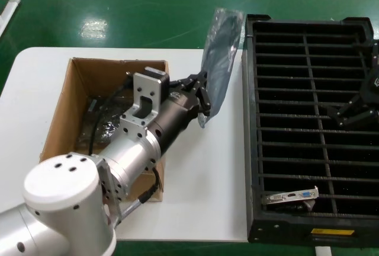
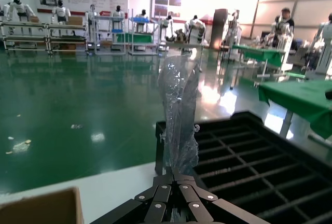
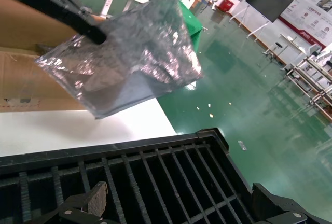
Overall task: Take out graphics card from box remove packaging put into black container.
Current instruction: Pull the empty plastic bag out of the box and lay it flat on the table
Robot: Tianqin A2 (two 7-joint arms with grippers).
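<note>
My left gripper (image 1: 203,98) is shut on the lower edge of the packaging (image 1: 222,51), a crinkled grey-blue bag standing upright above the table between the box (image 1: 59,111) and the black container (image 1: 308,131). In the left wrist view the gripper (image 2: 178,175) pinches the bag (image 2: 179,105) tight. The graphics card (image 1: 291,197) lies in a near slot of the container, silver bracket showing. Over the container's far right part my right gripper (image 1: 357,112) hangs open and empty; its wrist view shows its gripper (image 3: 181,208) above the slots (image 3: 155,172) and the bag (image 3: 129,53) beyond.
The brown box (image 2: 41,208) sits open on the white table (image 1: 201,197), with dark bagged items inside. A yellow label (image 1: 331,232) marks the container's near rim. Green floor surrounds the table.
</note>
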